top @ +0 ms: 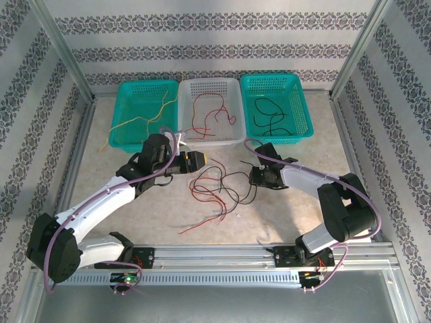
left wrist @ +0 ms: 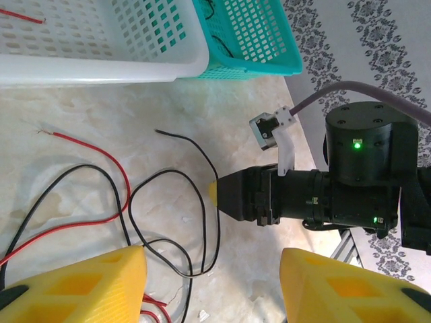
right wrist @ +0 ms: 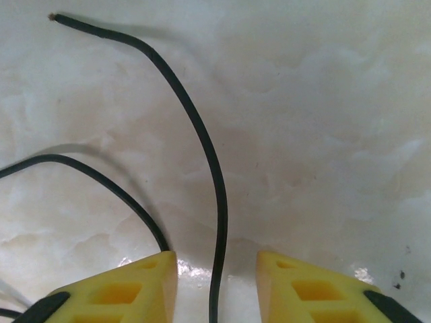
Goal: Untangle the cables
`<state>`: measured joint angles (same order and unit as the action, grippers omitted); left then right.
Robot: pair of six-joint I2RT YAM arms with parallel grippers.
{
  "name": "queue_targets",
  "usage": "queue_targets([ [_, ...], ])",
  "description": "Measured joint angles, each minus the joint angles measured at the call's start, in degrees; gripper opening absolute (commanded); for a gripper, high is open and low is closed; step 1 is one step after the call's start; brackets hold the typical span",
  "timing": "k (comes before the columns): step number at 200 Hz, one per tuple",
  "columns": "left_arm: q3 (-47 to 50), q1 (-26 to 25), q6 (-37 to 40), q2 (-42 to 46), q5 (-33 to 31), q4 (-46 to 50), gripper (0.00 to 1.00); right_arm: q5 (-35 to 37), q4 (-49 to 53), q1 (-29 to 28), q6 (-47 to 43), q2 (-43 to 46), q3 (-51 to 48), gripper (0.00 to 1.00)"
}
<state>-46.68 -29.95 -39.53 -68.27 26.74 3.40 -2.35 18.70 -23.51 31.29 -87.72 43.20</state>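
Note:
A loose tangle of red cables [top: 204, 195] and black cables [top: 236, 177] lies on the table's middle. My left gripper [top: 200, 160] hovers at the tangle's upper left, open, with nothing between its yellow fingers [left wrist: 74, 286]; black loops [left wrist: 202, 202] and a red strand [left wrist: 101, 151] lie below it. My right gripper [top: 253, 177] is low over the tangle's right end. Its jaws stand apart, and a black cable [right wrist: 219, 222] runs up between the fingers [right wrist: 135, 289] without touching either. A second black strand [right wrist: 101, 178] passes under the left finger.
Three baskets line the back: a teal one [top: 128, 91] holding a yellow cable [top: 145, 118], a white one [top: 236, 138] holding a red cable [top: 202, 111], and a teal one [top: 303, 128] holding a black cable [top: 266, 118]. The right arm's wrist [left wrist: 296, 195] sits close ahead of my left gripper.

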Motion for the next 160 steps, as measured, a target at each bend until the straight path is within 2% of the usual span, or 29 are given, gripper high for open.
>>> queue_targets([
  [22, 0.48, -0.09, 0.00, -0.42, -0.15, 0.02, 0.54, 0.04, -0.72, -0.22, 0.04, -1.18, -0.04, 0.11],
  [43, 0.48, -0.09, 0.02, -1.07, -0.87, 0.02, 0.55, 1.11, -0.96, -0.74, 0.24, -1.46, -0.09, 0.00],
  [87, 0.48, -0.11, -0.02, -2.54, -1.51, 0.00, 0.55, 1.99, -0.31, -3.34, 0.37, 2.23, -1.36, 0.00],
  [126, 0.48, -0.11, -0.55, -3.85, -1.31, -0.11, 0.55, 2.32, 3.45, -6.01, 1.62, 17.31, -1.90, 0.00],
  [160, 0.42, -0.92, -1.84, -5.25, -0.57, -2.36, 0.58, 1.44, 7.80, -8.85, 3.32, 29.86, 1.70, 0.00],
])
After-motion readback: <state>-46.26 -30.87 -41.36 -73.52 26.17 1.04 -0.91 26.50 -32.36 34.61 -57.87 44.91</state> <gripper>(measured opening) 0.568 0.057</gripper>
